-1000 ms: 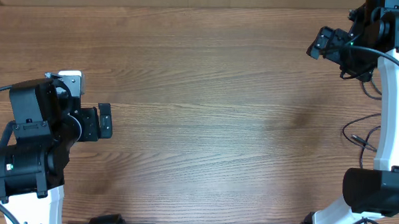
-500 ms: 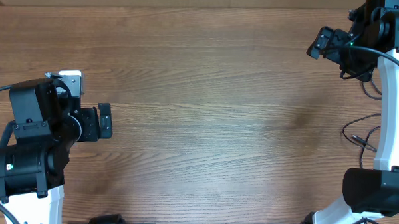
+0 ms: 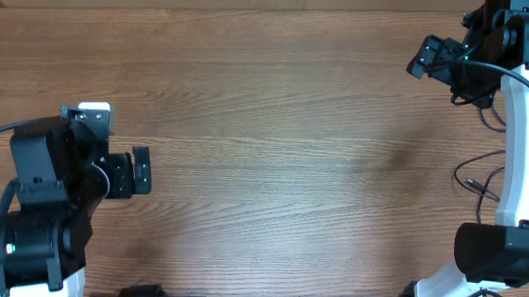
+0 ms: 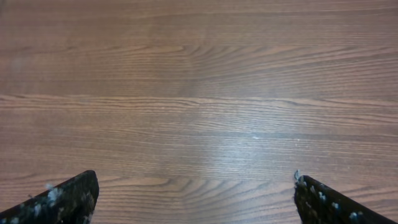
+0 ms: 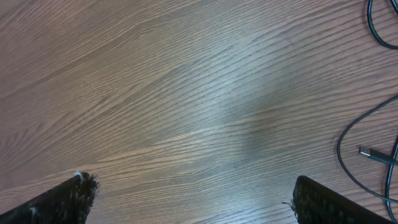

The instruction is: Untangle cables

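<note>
Thin black cables (image 3: 478,184) lie in loose loops at the table's right edge, partly hidden under my right arm. The right wrist view shows one cable (image 5: 344,134) curving along the right side, with a small plug tip (image 5: 372,153) beside it and another loop (image 5: 372,28) at the top corner. My right gripper (image 3: 424,59) is at the far right of the table, open (image 5: 189,186), over bare wood to the left of the cables. My left gripper (image 3: 140,171) stands open (image 4: 196,186) at the left side, far from the cables, with nothing between its fingers.
The wooden table (image 3: 282,149) runs between both arms. A thicker black wire (image 3: 514,80) arcs from the right arm's camera unit. The right arm's white link (image 3: 514,148) and its base (image 3: 495,253) stand over part of the cables.
The left arm and its gripper have shifted slightly toward the table's near edge. The right arm and the cables have not moved.
</note>
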